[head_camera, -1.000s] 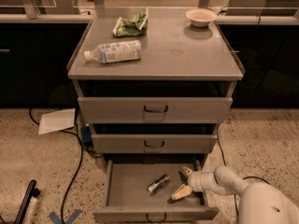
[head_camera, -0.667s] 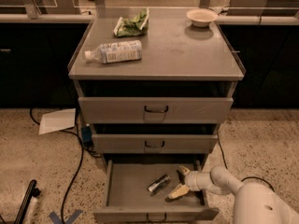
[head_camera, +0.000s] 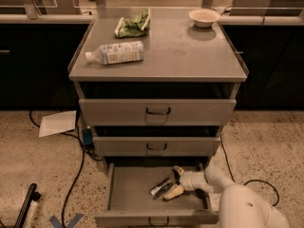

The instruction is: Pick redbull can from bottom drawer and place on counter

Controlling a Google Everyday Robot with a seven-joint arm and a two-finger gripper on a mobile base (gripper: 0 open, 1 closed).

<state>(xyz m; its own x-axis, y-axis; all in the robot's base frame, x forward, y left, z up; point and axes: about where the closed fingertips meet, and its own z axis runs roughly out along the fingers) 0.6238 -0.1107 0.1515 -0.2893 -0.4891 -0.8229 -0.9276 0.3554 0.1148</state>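
The redbull can [head_camera: 161, 186] lies on its side in the open bottom drawer [head_camera: 127, 196], slightly right of the drawer's middle. My gripper [head_camera: 175, 181] reaches into the drawer from the right, low over the tray. It is open, with one pale finger behind the can's right end and the other finger in front of it. The can's right end lies just between the fingertips. The grey counter [head_camera: 190, 56] on top of the drawer unit stands well above.
On the counter lie a clear plastic bottle [head_camera: 116, 52], a green bag [head_camera: 133, 25] and a white bowl [head_camera: 204, 17]. The two upper drawers are pulled out a little. A sheet of paper [head_camera: 58, 123] and cables lie on the floor to the left.
My gripper has slid left along the drawer, so its fingers now flank the can's right end. The can has not moved.
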